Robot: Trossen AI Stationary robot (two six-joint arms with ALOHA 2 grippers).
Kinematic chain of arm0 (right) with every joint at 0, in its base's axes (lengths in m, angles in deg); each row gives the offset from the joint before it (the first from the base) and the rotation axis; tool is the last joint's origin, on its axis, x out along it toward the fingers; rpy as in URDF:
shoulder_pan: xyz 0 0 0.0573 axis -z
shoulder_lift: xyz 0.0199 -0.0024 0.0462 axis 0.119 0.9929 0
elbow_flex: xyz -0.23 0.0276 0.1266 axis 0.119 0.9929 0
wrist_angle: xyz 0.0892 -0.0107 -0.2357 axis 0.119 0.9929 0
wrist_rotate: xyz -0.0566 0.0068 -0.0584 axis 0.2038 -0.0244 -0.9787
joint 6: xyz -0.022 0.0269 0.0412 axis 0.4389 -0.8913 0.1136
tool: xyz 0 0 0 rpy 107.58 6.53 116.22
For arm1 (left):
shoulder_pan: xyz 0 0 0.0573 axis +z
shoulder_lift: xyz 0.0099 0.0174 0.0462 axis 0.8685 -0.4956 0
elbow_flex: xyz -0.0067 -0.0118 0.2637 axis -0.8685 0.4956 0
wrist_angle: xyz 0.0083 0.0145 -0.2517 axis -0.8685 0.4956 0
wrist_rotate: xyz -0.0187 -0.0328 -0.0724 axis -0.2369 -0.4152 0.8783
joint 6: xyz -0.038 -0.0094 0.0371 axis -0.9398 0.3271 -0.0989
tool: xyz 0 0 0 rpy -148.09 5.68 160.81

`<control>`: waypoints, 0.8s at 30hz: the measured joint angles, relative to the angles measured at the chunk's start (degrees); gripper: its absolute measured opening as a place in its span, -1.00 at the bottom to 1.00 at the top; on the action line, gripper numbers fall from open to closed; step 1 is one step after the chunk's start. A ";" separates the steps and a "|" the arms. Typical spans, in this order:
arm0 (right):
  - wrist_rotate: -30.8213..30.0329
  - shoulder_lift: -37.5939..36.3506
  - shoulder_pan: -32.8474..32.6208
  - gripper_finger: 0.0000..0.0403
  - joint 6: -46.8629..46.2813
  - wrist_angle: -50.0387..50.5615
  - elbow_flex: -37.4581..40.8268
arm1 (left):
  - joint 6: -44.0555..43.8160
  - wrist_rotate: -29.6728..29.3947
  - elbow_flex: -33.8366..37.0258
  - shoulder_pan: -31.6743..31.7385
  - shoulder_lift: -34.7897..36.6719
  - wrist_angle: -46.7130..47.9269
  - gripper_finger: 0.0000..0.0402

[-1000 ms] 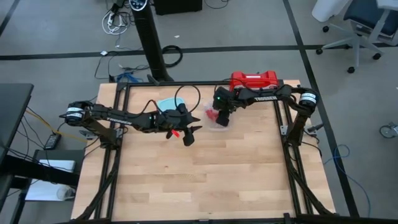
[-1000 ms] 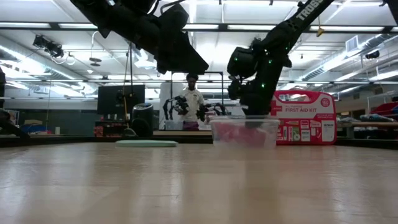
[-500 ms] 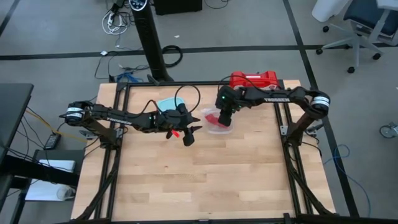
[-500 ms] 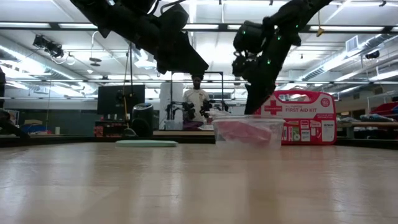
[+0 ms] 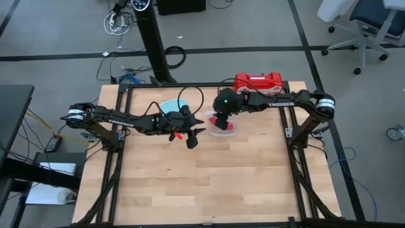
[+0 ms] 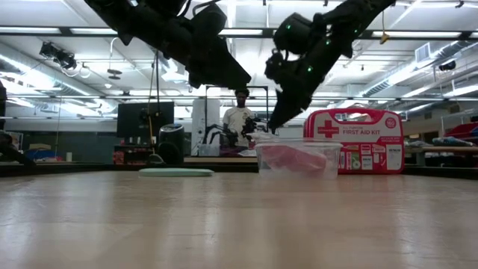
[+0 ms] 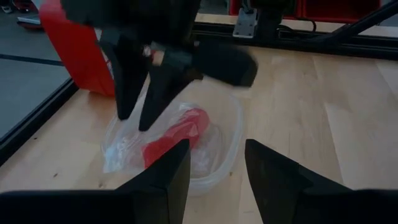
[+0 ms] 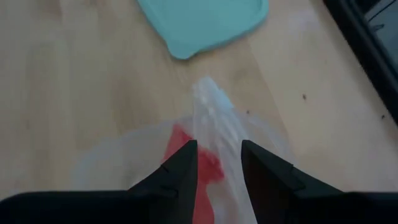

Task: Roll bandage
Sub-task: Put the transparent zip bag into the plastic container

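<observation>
Red cloth, the bandage, lies in a clear plastic container with crinkled clear wrap, right of centre in the low view. Above the container's edge hangs the right gripper, fingers apart and empty. Left of it in the high view, the left gripper hovers, fingers apart. A pale blue lid lies nearby; the first-aid case stands behind.

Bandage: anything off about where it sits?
The bandage lies bunched inside the clear container, not out on the table. The blue lid lies off, beside the container. Right gripper hovers over it, jaws apart.
</observation>
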 joint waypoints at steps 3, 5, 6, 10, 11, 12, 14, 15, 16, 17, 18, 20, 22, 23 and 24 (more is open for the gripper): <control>0.04 2.65 0.66 -0.40 0.05 0.37 0.04 | 0.00 0.00 0.00 0.00 0.00 -0.05 -0.22; -0.01 4.67 1.22 -0.40 -0.10 0.36 0.02 | -0.02 0.02 0.00 0.00 0.00 0.15 -0.22; -0.46 5.75 1.45 -0.40 -0.08 0.72 0.04 | -0.04 0.02 0.00 0.00 0.00 0.32 -0.22; -1.58 8.89 2.99 -0.42 -1.48 3.61 0.02 | -0.37 0.07 -0.01 0.00 0.00 0.89 -0.22; -1.55 9.48 3.33 -0.43 -1.93 4.87 0.00 | -0.37 0.07 0.00 0.00 0.00 1.11 -0.22; -1.50 10.14 3.56 -0.44 -2.02 6.16 0.00 | -0.37 0.07 0.00 0.00 0.00 0.87 -0.22; -1.39 11.01 3.75 -0.46 -1.98 7.72 0.00 | -0.37 0.07 -0.01 0.00 0.00 0.93 -0.22; -1.37 11.13 3.76 -0.48 -2.00 8.47 0.01 | -0.37 0.07 0.00 0.00 0.00 0.82 -0.22; -1.29 10.90 3.75 -0.49 -2.04 8.56 0.02 | -0.33 0.07 -0.02 0.00 0.00 0.73 -0.22; -1.27 10.42 3.72 -0.51 -2.26 8.69 0.08 | -0.33 0.07 -0.02 0.00 0.00 0.80 -0.22; -1.28 9.73 3.59 -0.52 -2.43 8.72 0.11 | -0.31 0.07 0.00 0.00 0.00 0.74 -0.22; -1.29 7.70 3.54 -0.55 -2.51 7.95 0.11 | -0.28 0.07 0.00 0.00 0.00 0.60 -0.22; -1.30 6.06 3.52 -0.57 -2.67 7.77 0.02 | -0.26 0.07 -0.02 0.00 0.00 0.55 -0.22; -1.33 5.30 3.52 -0.58 -3.02 8.20 0.02 | -0.26 0.07 0.00 0.00 0.00 0.86 -0.22; -1.34 4.62 3.52 -0.59 -3.18 8.37 0.02 | -0.24 0.07 0.00 0.00 0.00 0.77 -0.22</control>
